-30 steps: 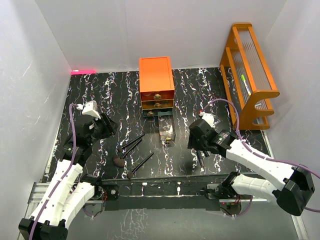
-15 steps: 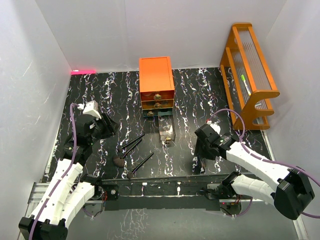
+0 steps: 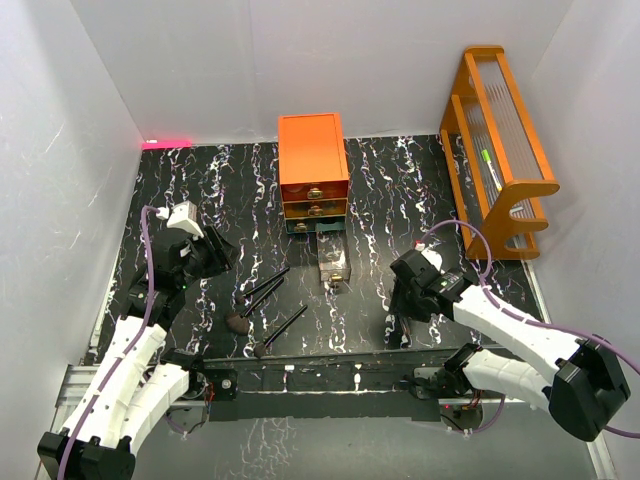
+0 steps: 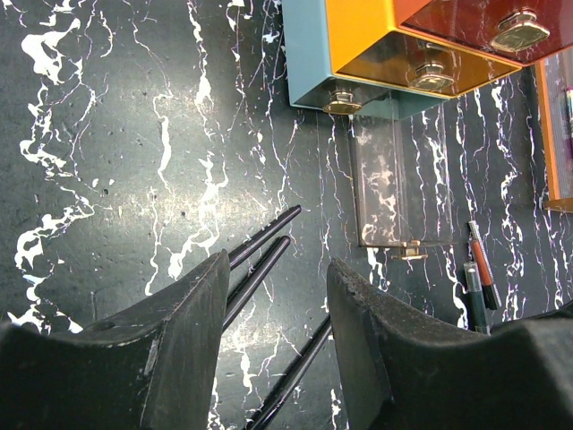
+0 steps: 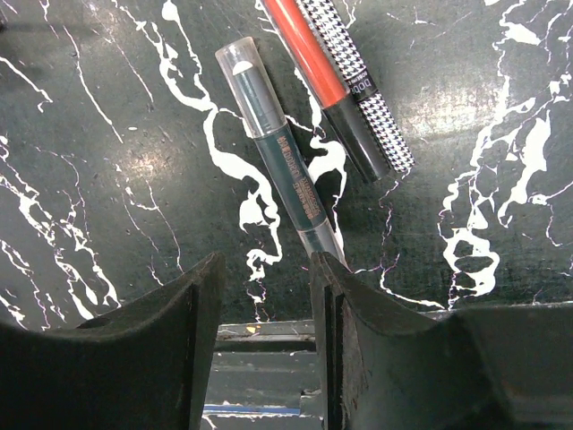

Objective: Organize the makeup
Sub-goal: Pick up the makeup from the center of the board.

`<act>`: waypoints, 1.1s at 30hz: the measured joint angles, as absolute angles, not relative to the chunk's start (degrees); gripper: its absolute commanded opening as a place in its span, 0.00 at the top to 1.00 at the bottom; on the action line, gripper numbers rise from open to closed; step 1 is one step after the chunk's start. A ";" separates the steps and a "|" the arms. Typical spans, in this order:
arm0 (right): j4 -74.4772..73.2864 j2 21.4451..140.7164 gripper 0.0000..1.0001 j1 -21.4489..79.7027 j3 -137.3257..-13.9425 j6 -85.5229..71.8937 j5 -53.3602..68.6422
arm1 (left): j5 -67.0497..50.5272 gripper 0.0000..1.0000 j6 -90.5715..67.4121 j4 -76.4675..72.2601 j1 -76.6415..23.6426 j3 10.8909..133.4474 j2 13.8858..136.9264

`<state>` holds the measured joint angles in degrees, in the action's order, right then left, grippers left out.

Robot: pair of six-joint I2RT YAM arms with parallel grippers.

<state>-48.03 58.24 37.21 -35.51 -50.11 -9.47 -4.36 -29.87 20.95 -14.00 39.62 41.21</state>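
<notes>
Three long black brushes [image 3: 266, 287] with brown heads lie left of centre on the black marbled table. My left gripper [image 3: 208, 256] hangs open to their left, apart from them; in its wrist view the brush handles [image 4: 265, 245] run beneath the left gripper [image 4: 275, 269]. My right gripper [image 3: 400, 322] points down near the table's front edge. Its wrist view shows a dark teal tube [image 5: 277, 143], an orange-red tube [image 5: 333, 79] and a houndstooth tube lying side by side. The right gripper [image 5: 266, 267] is open; the teal tube's near end reaches the right fingertip [image 5: 324, 269], with nothing between the fingers.
An orange drawer chest [image 3: 313, 168] stands at the back centre, with a clear drawer [image 3: 333, 258] pulled out in front of it. An orange wooden rack [image 3: 500, 150] stands at the back right. White walls enclose the table. A metal rail [image 3: 320, 375] runs along the front edge.
My right arm has swung toward the table's front edge and come down over the three tubes, its fingers narrowing slightly. The left arm and the brushes have not moved.
</notes>
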 measured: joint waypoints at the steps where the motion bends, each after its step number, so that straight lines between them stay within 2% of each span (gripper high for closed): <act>1: -48.01 58.24 0.55 37.21 -35.46 -50.19 -9.50 | -4.36 0.53 -29.87 20.95 -14.00 39.62 41.21; 26: -44.80 65.06 0.53 37.21 -34.96 -51.31 -11.00 | -4.36 0.53 -30.06 20.93 -14.00 39.59 41.58; 33: -43.09 66.39 0.57 37.10 -34.39 -51.00 -11.16 | -4.36 0.53 -30.04 20.93 -14.00 39.59 41.60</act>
<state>-43.09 66.39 37.10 -34.39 -51.00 -11.16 -4.36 -30.04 20.93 -14.00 39.59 41.60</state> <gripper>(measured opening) 0.453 0.467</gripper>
